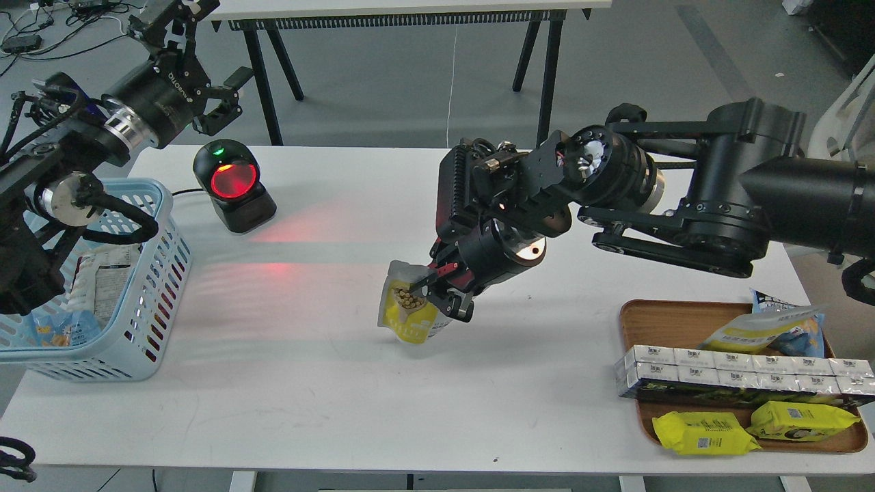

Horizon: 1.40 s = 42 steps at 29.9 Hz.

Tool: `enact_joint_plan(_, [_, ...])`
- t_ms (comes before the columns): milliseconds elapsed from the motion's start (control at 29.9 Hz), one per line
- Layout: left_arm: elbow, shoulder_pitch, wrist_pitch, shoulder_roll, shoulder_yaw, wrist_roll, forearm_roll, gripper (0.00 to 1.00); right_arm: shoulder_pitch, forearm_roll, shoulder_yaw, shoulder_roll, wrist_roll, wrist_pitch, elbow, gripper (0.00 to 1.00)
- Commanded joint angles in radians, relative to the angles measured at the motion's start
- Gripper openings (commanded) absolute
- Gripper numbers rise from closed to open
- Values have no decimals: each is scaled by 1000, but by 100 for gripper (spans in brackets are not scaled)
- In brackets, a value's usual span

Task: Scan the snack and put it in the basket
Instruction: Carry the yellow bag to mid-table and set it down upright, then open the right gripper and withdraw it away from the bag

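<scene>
— Looking at the left arm first: how much of it shows?

— Its thick links are cut off by the left edge and they cover part of the basket (147, 301), the light blue one at the table's (328, 403) left end. The packets inside the basket are partly hidden behind the arm and the slotted wall. The left gripper (222, 92) hangs above the table's far left corner, above the scanner (234, 184), with its fingers spread apart and nothing between them.

— And the right one?

— The right gripper (437, 290) points down toward the middle of the table, and its dark body hides the fingers' upper parts. Its fingers are closed onto the snack (405, 311), pinching the pouch at its right side, near the top.

— Where is the pouch, then?

— It is at mid-table, tilted, just below and left of the gripper. Whether its bottom edge touches the tabletop cannot be told. It is well apart from the basket and right of the scanner, whose window glows red and throws a red streak on the table.

— Anything else cut off?

— The tray (656, 321) at the right holds a row of white boxes (738, 372), two yellow packs (704, 432) and a pouch partly hidden behind the boxes
</scene>
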Motion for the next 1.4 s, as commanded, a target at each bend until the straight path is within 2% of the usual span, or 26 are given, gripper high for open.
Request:
enact_joint_plan(0, [12,-3,0,-9,-6,-4,-5,100,5,-1,-20,30,0,0,-16,1])
enact_joint_plan(234, [12,-5,0,-13,-6,-4,-5,100,-1,-3,-50,79,0,0,-68,7])
enact_joint_plan(301, [11,-5,0,-13,-4,-3,-5,100,-1,-1,-52,88,0,0,-73,21])
enact_joint_plan(435, [11,-3,0,-13,-4,-4,-5,100,-8,5,-52,102,0,0,-93,36])
enact_joint_plan(468, [12,-2,0,-13,-4,-4,-5,100,-8,6,-50,104,0,0,-93,43])
enact_joint_plan(501, [12,-2,0,-13,-4,-4,-5,100,-6,12,-50,105,0,0,-94,58])
enact_joint_plan(535, [12,0,0,-13,-4,-4,-5,100,-3,14,-49,107,0,0,-93,81])
enact_joint_plan(568, [10,0,0,-13,-4,-4,-5,100,2,14,-49,107,0,0,-94,100])
enact_joint_plan(769, [12,3,0,-13,-3,-2,-4,100,11,26,-6,102,0,0,-102,100])
enact_joint_plan(936, [22,3,0,-9,-10,-13,-2,100,32,129,69,95,0,0,-183,100])
enact_joint_plan(1003, [47,0,0,-9,-10,-47,-2,100,34,175,103,76,0,0,-219,100])
enact_joint_plan(1170, [71,-5,0,-6,-7,-192,4,100,20,302,178,-11,0,0,-278,100])
enact_joint_plan(1371, [71,-16,0,-2,-7,-201,10,100,-17,514,279,-125,0,0,-346,100])
